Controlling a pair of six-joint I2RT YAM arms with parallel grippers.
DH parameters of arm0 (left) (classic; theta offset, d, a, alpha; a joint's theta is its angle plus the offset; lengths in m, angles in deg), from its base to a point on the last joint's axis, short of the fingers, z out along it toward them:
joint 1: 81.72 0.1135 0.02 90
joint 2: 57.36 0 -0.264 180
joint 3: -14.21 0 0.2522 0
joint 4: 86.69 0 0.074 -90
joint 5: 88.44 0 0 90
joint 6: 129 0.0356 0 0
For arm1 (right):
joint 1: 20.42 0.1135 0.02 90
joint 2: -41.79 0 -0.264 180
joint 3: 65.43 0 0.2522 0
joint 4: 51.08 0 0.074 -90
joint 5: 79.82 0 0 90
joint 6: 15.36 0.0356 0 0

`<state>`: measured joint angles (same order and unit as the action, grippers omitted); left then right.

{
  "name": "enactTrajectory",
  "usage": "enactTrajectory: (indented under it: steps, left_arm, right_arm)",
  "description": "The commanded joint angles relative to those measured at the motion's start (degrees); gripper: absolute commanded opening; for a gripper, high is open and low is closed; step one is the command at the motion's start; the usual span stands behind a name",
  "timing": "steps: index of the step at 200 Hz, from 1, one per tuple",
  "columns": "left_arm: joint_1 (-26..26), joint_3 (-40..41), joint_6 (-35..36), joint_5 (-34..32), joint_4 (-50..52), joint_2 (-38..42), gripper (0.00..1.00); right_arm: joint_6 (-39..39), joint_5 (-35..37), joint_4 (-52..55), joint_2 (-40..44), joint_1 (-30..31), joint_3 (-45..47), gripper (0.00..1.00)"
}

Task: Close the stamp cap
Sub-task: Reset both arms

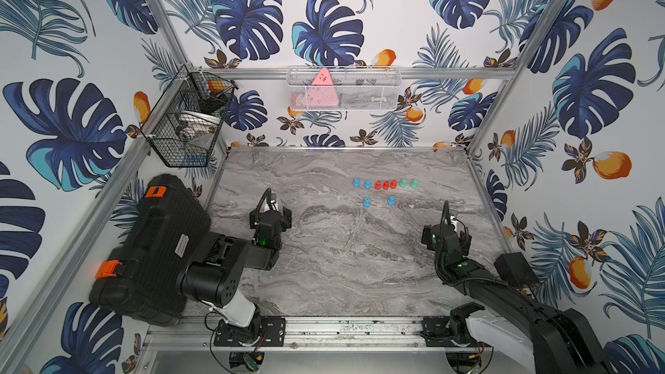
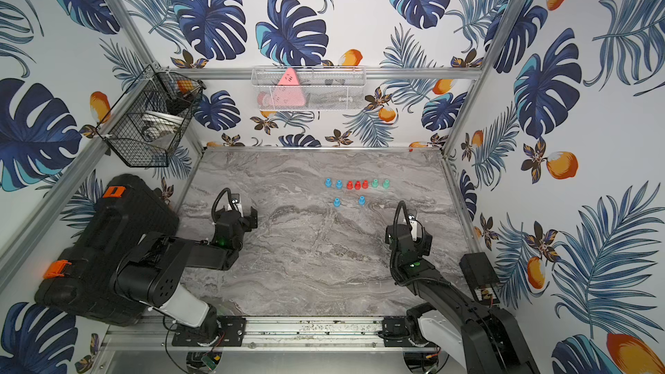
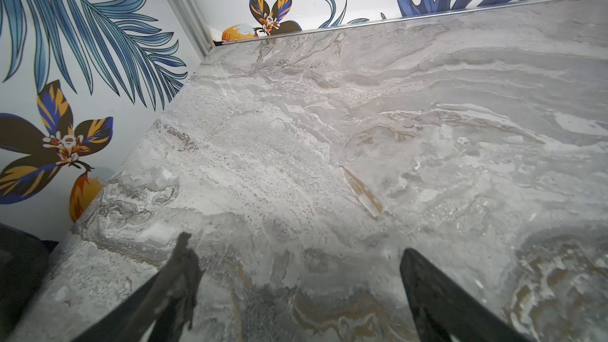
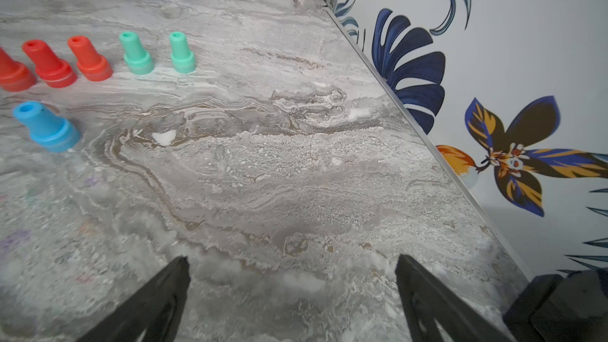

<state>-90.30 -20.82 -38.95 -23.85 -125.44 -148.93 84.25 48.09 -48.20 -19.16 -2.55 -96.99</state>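
right gripper [image 4: 291,258]: jaws spread wide with nothing between them, hanging over bare marble tabletop [image 1: 324,268].
left gripper [image 3: 294,245]: equally wide and empty, near the table's left edge, well apart from every stamp.
blue stamp [image 4: 46,126]: upright, in front of the row, the piece nearest the right gripper.
second blue stamp [image 1: 366,202]: upright, near the first, not touching.
back row [image 1: 386,184]: two blue, three red, two green, standing side by side.
Open cap: too small to tell which piece lacks one.
Approach: probably the right arm; come from above and pinch the narrow neck.
Seating: press straight down while the other arm steadies the base.
Risk: light pieces tip; stay clear of the row.
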Motion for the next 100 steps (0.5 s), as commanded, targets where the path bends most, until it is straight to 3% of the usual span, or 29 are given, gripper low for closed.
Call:
enactTrajectory:
  steps: [1,66,77,85,100]
  left_arm:
    - [0.3,-0.24,-0.06,1.9,-4.12,-0.43,0.99]
    - [0.69,-0.7,-0.44,3.14,-2.79,-0.39,0.99]
    - [0.73,2.35,0.25,4.75,-8.15,-2.12,0.99]
    - [0.07,4.78,2.71,3.84,-19.69,-5.42,0.99]
    - [-1.61,4.45,2.25,2.09,-14.55,-3.2,0.99]
  right_arm:
    - [0.84,-3.4,-4.2,-3.78,-1.68,-1.94,1.0]
    - [-6.02,0.57,-18.22,-20.97,-3.63,-8.18,1.0]
    - [-7.49,0.61,-21.7,-23.6,-4.01,-8.94,1.0]
    - [-8.46,0.01,-25.24,-25.43,-4.77,-9.18,1.0]
    - [-9.11,-2.56,-30.67,-26.92,-6.35,-8.7,1.0]
